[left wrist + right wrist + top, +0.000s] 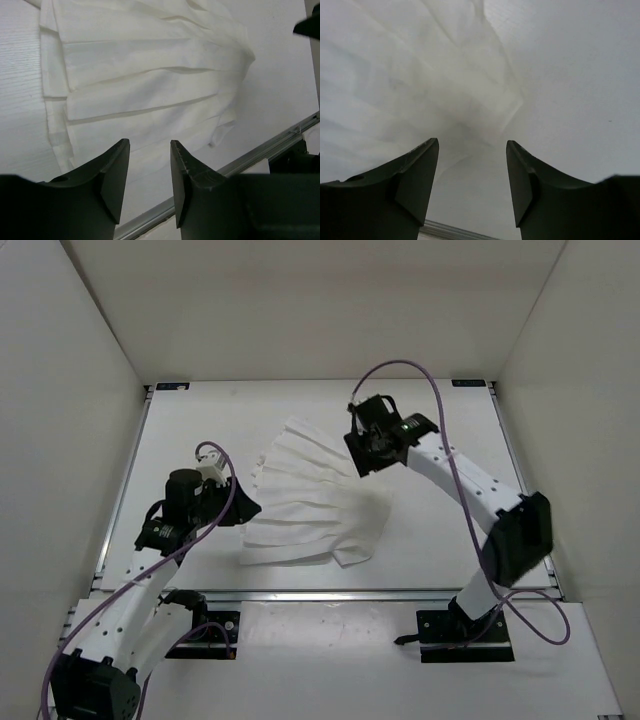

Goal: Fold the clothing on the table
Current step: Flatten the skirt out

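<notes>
Now the white pleated skirt (310,502) lies spread out in the middle of the desk (440,530), and its folds fan out like a shell. My left pincer (243,507) is at the skirt's left edge. Its jaws are partly open and hold nothing; I can see cloth through the gap. My right pincer (362,456) is by the skirt's far right corner. Its jaws are partly open and they are empty too.

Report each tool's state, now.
Left tool: open, holding nothing.
Right tool: open, holding nothing, above the clothing.
</notes>
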Robot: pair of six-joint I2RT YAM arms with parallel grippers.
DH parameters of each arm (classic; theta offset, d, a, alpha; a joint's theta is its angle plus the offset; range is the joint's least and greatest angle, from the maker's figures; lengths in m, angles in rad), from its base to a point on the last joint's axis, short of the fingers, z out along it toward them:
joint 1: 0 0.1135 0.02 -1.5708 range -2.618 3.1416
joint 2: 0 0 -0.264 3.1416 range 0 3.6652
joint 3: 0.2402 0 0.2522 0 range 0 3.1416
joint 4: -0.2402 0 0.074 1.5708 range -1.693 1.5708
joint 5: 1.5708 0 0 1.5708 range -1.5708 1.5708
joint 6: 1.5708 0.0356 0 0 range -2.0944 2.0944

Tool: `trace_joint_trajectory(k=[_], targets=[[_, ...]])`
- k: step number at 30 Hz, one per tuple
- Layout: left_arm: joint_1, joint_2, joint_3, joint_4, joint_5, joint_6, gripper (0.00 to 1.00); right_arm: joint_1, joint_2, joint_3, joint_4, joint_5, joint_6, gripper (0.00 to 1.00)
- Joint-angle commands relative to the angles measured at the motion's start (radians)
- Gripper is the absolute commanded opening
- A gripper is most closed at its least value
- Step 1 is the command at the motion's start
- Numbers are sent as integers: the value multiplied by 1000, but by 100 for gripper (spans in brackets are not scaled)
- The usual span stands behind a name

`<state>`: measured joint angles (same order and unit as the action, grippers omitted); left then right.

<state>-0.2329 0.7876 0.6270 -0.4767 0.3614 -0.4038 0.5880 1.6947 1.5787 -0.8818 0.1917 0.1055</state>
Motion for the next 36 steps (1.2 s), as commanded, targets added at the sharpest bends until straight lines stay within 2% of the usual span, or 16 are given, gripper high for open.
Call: trace_joint_trajectory(k=[1, 4, 7, 9, 15, 16, 23, 26, 31, 36], targets=[[-17, 12, -18, 59, 42, 13, 49, -14, -162, -280, 171, -96, -16, 54], [-11, -30, -55, 108, 54, 0, 43, 71, -289, -483, 234, -91, -49, 52], [-8, -47, -66, 141, 60, -15, 39, 122, -303, -632, 288, -133, -27, 51], [-13, -28, -69, 151, 66, -17, 48, 141, -287, -686, 338, -159, -6, 50], [-19, -40, -95, 141, 67, -23, 52, 217, -233, -684, 434, -184, 19, 51], [-13, -56, -93, 144, 63, -24, 52, 217, -219, -692, 449, -228, 19, 51], [-5, -64, -95, 125, 45, -15, 53, 248, -201, -700, 480, -270, 46, 52], [-5, -60, -98, 128, 48, -24, 54, 268, -257, -712, 471, -253, 68, 51], [-5, -62, -112, 131, 45, -26, 55, 276, -388, -756, 503, -332, 83, 52], [-3, -59, -125, 155, 62, -43, 54, 276, -412, -798, 517, -360, 83, 53]])
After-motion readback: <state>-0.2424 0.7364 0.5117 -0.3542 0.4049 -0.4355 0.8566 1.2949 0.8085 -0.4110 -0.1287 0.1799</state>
